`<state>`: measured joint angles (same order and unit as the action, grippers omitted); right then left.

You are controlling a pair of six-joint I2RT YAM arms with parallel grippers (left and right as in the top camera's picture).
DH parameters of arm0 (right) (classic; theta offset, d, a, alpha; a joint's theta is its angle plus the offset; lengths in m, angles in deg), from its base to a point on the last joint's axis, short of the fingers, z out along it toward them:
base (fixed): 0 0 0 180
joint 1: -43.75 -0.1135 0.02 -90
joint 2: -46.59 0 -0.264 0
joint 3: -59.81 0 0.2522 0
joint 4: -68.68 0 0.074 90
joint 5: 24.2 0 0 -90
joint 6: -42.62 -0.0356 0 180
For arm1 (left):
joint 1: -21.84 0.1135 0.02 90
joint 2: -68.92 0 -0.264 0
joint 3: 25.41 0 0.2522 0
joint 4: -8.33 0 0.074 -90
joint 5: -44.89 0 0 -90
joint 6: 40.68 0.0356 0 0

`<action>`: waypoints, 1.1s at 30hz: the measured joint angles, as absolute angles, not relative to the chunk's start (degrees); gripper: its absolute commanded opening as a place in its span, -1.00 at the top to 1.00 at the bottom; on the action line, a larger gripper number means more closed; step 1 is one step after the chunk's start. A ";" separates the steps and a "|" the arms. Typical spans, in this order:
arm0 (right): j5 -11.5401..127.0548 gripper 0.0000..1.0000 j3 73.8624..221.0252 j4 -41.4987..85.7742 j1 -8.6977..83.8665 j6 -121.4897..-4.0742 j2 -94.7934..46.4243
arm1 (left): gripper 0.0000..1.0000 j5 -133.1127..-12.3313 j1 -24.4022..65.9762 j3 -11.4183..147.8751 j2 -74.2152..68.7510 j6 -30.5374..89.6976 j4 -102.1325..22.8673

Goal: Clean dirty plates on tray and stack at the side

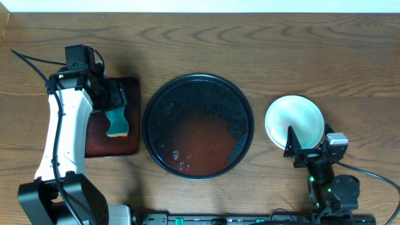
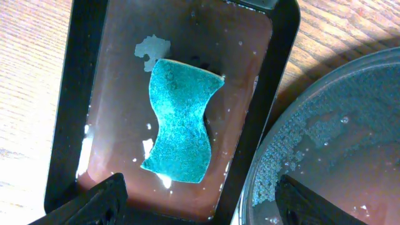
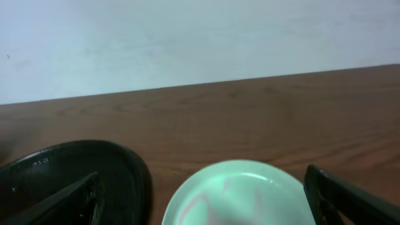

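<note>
1. your mint-green plate is round, shallow and smooth. it sits on the wooden table just to the right of the round black tray, close to its rim but apart from it. the right wrist view shows a faint pinkish smear on its face. you cannot tell whether other plates lie under it.
2. the round black tray has a raised rim and a beaded, wet floor. it has a reddish-brown sheen, strongest toward the near side, with droplets clinging around the edge.
3. left of it, almost touching, is the rectangular black tray with rounded corners. it has a reddish sheen, a few white foam patches, and the teal sponge. the sponge is waisted like an hourglass, rough on top, and lies flat.
4. your left gripper hangs over the rectangular tray with its fingers spread wide on either side of the sponge's near end, holding nothing.
5. your right gripper is at the near edge of the plate, its fingers set wide apart and empty.
6. behind the table is a pale wall.
</note>
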<state>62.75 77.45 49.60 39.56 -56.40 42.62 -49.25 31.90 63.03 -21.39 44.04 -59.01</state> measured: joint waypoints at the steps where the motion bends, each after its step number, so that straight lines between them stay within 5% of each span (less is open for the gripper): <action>1: 62.73 -0.98 76.29 49.64 39.56 -56.53 43.74 | -0.53 -49.25 31.90 63.03 -21.39 44.04 -58.99; 33: 62.73 -0.99 74.23 50.74 39.50 -56.53 45.75 | -0.54 -49.25 31.90 63.03 -21.39 44.04 -59.01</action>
<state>62.73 74.23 50.74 39.50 -56.53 45.75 -49.25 31.90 63.03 -21.39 44.04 -59.01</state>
